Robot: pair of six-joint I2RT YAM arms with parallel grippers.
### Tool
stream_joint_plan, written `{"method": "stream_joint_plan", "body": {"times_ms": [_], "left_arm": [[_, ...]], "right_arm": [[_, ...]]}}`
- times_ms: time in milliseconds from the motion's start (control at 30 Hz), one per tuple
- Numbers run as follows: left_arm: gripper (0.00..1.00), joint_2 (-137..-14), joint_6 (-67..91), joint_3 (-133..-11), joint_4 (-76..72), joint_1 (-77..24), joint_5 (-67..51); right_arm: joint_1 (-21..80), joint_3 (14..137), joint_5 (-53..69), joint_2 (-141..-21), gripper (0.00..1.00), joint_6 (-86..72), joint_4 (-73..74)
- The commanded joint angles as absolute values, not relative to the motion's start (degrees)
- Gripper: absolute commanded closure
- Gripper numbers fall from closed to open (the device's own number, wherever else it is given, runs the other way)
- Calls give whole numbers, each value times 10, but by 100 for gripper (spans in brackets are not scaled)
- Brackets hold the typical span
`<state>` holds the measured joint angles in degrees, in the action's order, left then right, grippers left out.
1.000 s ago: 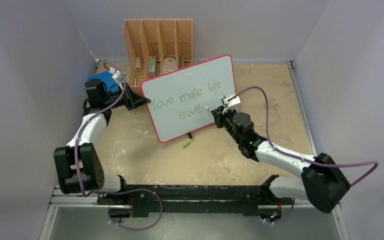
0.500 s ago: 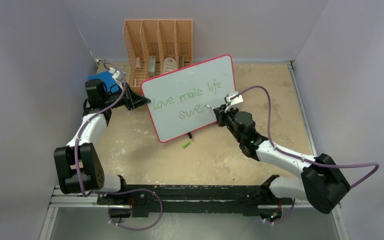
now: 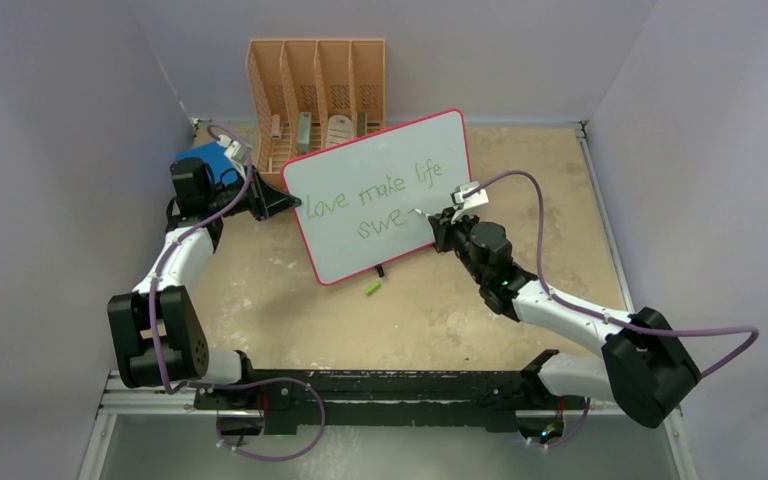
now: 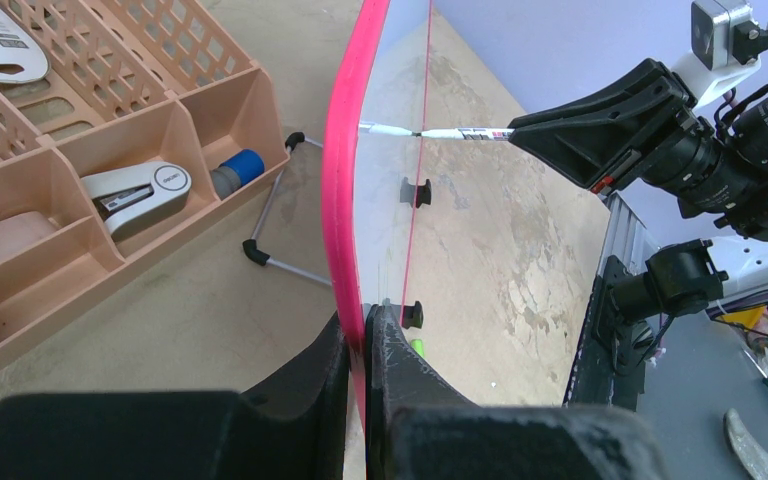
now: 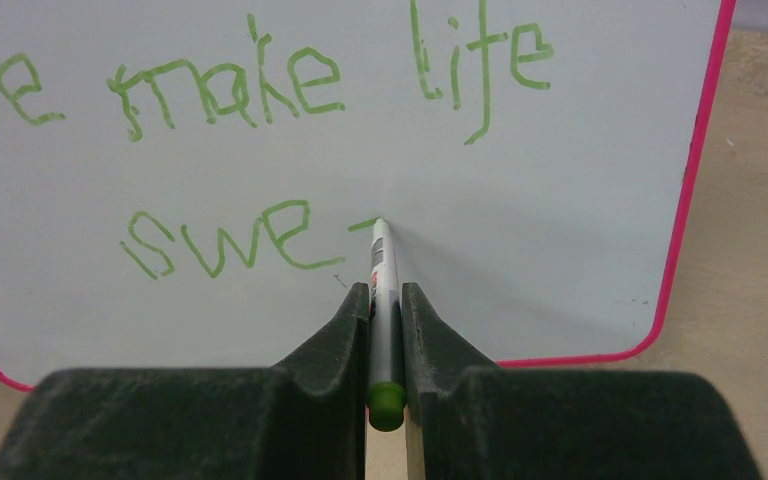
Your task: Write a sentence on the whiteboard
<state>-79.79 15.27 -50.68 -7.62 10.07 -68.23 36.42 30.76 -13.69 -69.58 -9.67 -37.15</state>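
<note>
Flanking the whiteboard (image 3: 380, 250): peach organizer (image 3: 317, 90) behind, green cap (image 3: 372, 289) in front.

Robot lab test cell: plain lavender panels (image 3: 55, 110) box in a tan bench (image 3: 520, 170) on three sides. Black rail (image 3: 390, 385) with arm bases (image 3: 228, 367) along bench's near edge, purple cabling (image 3: 710, 329) looping above it.

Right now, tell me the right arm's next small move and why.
Probably keep the marker tip on the whiteboard and curl the short dash there into a second e: the sentence stops at "swe", the right gripper is shut on the marker, and the left gripper clamps the board's edge.
</note>
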Motion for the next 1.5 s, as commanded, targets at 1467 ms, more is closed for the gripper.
{"method": "stream_joint_plan", "body": {"times_ms": [1467], "left_arm": [[100, -779, 127, -517, -101, 98, -675]], "right_arm": [[356, 354, -73, -721, 100, -67, -393]]}}
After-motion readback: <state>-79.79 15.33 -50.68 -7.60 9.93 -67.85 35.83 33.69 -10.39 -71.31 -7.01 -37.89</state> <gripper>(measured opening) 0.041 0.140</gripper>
